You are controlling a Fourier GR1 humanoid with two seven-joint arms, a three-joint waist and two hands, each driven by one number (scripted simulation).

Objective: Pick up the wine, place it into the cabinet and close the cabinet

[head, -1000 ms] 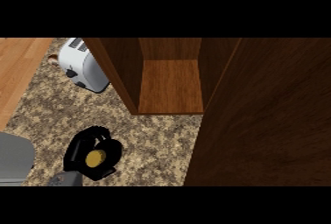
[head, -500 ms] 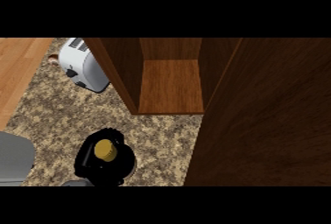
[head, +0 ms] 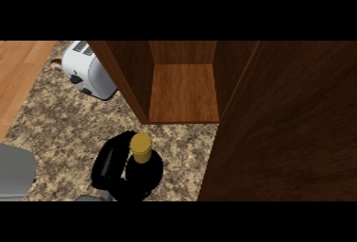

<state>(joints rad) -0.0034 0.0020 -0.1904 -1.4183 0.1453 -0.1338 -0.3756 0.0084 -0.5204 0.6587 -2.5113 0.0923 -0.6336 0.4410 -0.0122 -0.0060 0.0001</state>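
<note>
The speckled stone bench point(head: 63, 127) carries an open cabinet point(head: 182, 92) at 12 o'clock. Left hand point(head: 108, 163) fingers curl around the wine bottle point(head: 141, 158) at 7 o'clock. Glass is probably heavy, slippery, fragile: hold the body, not the gold cap.

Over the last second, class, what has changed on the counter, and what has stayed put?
The left hand, its fingers curled round the wine bottle, has carried it away from the view's lower edge toward the open cabinet; the bottle's gold top now shows taller. The toaster, the cabinet and its door have not moved. The right hand is out of view.
</note>
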